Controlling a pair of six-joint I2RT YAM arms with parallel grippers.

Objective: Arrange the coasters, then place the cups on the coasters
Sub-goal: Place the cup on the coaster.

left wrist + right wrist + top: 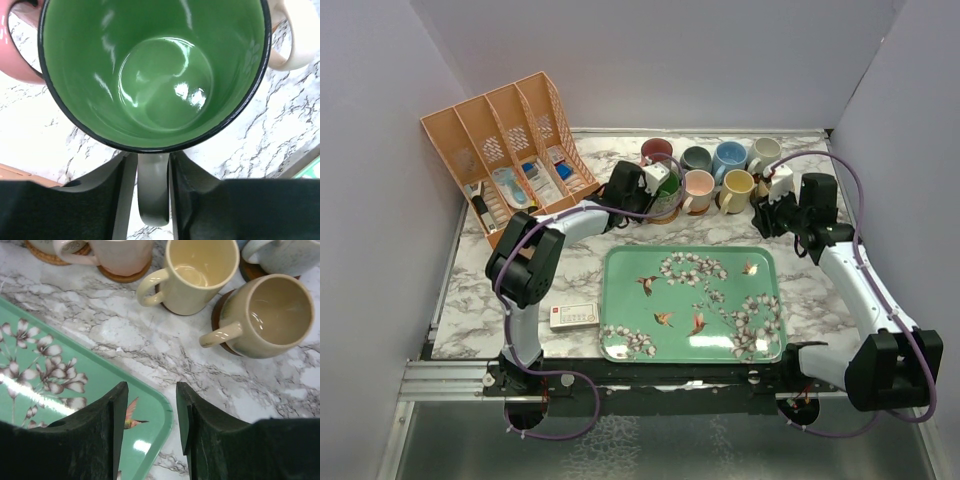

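Between the left tool (pixel 153 161) fingers — green cup (pixel 150 75) handle; right tool (pixel 151 390) parted.

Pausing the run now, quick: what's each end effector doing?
Left end effector: astride the green mug handle; grip cannot be told.
Right end effector: open, empty.

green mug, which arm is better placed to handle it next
Left. The left gripper has its fingers against both sides of the green mug handle. The right gripper hangs open over the tray corner, near the yellow mug and cream mug instead.
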